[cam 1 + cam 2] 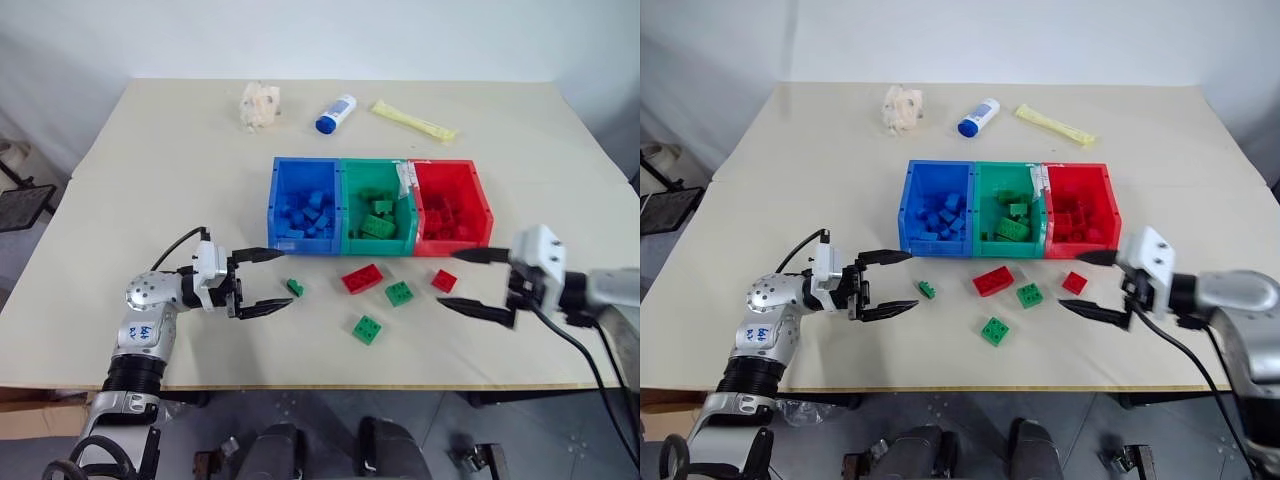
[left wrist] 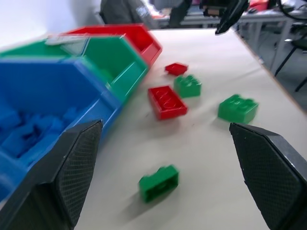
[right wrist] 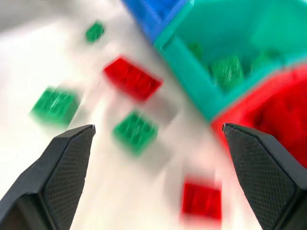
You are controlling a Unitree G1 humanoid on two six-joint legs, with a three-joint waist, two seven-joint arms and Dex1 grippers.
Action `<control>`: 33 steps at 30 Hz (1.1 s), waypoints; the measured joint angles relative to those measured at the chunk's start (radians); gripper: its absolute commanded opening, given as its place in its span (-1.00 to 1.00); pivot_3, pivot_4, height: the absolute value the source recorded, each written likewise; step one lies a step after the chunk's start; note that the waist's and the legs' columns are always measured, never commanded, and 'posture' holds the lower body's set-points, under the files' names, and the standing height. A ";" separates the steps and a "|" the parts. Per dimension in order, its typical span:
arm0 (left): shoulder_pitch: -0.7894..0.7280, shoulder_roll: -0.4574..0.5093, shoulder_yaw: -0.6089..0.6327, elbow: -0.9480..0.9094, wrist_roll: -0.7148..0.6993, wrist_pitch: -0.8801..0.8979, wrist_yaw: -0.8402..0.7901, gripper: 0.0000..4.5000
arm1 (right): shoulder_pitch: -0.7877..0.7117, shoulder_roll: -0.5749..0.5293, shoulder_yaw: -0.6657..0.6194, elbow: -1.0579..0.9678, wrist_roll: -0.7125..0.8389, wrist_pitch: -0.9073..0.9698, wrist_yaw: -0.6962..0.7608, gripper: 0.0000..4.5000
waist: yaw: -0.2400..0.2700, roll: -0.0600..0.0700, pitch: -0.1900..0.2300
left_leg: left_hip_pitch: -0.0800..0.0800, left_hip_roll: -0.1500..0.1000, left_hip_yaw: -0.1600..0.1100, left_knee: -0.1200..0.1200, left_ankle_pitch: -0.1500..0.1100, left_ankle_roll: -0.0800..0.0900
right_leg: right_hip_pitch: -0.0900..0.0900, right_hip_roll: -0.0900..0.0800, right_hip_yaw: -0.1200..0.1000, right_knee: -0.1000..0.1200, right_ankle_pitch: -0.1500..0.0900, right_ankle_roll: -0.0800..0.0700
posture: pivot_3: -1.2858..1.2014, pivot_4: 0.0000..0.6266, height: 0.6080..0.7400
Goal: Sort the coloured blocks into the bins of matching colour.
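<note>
Three joined bins stand mid-table: blue (image 1: 300,243), green (image 1: 375,245) and red (image 1: 455,243), each holding blocks of its own colour. On the table in front of them lie a small green block (image 1: 295,287), an oblong red block (image 1: 361,278), two square green blocks (image 1: 399,293) (image 1: 367,329) and a small red block (image 1: 444,280). My left gripper (image 1: 286,278) is open and level, pointing at the small green block (image 2: 159,182) from just to its left. My right gripper (image 1: 448,278) is open, and the small red block (image 3: 201,201) shows between its fingertips.
Along the table's far side lie a crumpled beige wad (image 1: 261,104), a white-and-blue bottle (image 1: 336,113) and a yellow packet (image 1: 413,120). The table's front edge runs well clear of both grippers.
</note>
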 measured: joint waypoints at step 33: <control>0.010 0.002 0.026 0.007 -0.032 -0.015 -0.124 1.00 | -0.179 0.141 0.203 0.319 -0.195 -0.074 -0.149 0.81 | -0.003 -0.001 0.000 | -0.001 -0.001 -0.001 0.000 0.000 0.000 | -0.001 -0.001 -0.001 -0.001 0.000 0.000 | 0.03 -0.52 1.00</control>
